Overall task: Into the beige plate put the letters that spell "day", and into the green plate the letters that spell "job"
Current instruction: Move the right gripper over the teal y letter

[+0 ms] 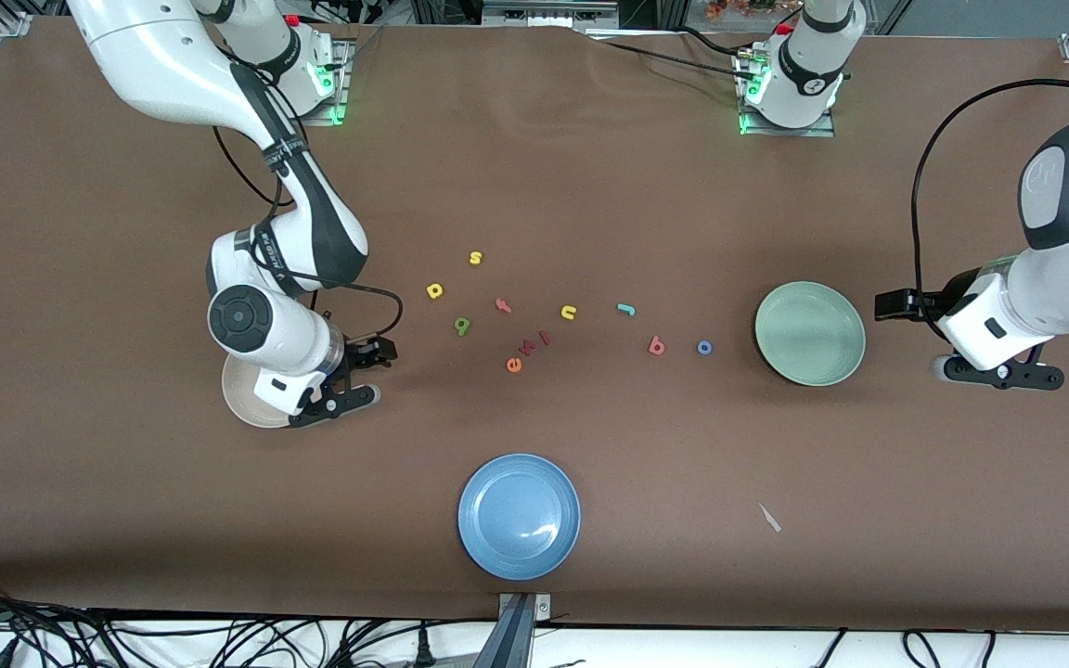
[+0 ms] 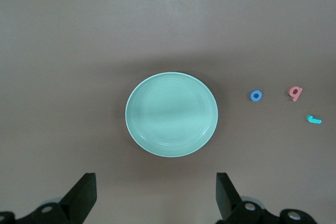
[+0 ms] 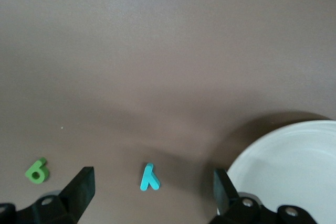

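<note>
My right gripper [image 1: 363, 376] hangs open over the teal "y" [image 3: 149, 177], which lies on the table between its fingers, untouched. The beige plate [image 1: 242, 404] [image 3: 294, 171] sits beside it, partly hidden under the wrist. The dark green letter [image 1: 462, 326] [image 3: 37, 171] and the yellow letter with a hole [image 1: 434, 290] lie nearby. The green plate [image 1: 810, 333] [image 2: 171, 114] stands toward the left arm's end. Beside it lie the blue "o" [image 1: 704, 347] [image 2: 255, 95], red "b" [image 1: 656, 346] [image 2: 295, 93] and teal "j" [image 1: 626, 309] [image 2: 313, 120]. My left gripper [image 1: 1001, 373] [image 2: 155, 198] waits open and empty next to the green plate.
A blue plate [image 1: 519, 516] stands near the front camera's edge of the table. Other letters lie mid-table: a yellow "s" [image 1: 475, 258], a yellow arch [image 1: 569, 313], an orange-red "f" [image 1: 503, 304] and "e" [image 1: 513, 365]. A small white scrap [image 1: 769, 518] lies on the cloth.
</note>
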Robot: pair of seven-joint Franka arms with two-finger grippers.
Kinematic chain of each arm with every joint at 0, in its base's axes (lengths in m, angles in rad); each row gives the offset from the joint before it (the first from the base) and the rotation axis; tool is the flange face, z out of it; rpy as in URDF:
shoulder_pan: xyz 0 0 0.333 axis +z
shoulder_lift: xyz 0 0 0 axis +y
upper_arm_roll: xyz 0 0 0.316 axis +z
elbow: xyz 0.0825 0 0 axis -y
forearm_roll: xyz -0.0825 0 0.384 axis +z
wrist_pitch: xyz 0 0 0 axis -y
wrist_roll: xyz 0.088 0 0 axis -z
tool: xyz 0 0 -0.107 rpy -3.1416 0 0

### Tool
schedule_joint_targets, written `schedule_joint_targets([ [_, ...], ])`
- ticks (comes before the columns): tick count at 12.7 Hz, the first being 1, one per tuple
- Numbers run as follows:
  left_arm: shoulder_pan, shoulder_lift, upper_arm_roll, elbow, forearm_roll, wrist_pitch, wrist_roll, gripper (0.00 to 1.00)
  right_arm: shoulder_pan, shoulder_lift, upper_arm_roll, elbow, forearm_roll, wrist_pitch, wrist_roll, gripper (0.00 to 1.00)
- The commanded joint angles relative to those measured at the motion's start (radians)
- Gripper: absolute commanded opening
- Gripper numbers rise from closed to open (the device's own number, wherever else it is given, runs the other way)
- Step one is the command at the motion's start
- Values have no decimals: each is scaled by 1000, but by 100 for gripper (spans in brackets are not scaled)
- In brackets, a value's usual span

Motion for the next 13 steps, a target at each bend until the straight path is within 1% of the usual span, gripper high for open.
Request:
schedule_joint_targets([
  [1, -1, -5, 4, 3, -32, -13, 10, 100, 10, -8, -5, -61, -16, 78, 12, 100],
  [3, -2, -7, 4, 3, -32, -13, 9, 100, 11, -3, -5, -90, -16, 114, 12, 100],
  [7, -2, -5, 4, 3, -32, -13, 7, 100, 13, -6, -5, -225, -17, 284, 12, 100],
  [13, -4, -7, 4, 5, -32, -13, 5, 100, 22, -16, -6, -269, -17, 302, 15, 100],
])
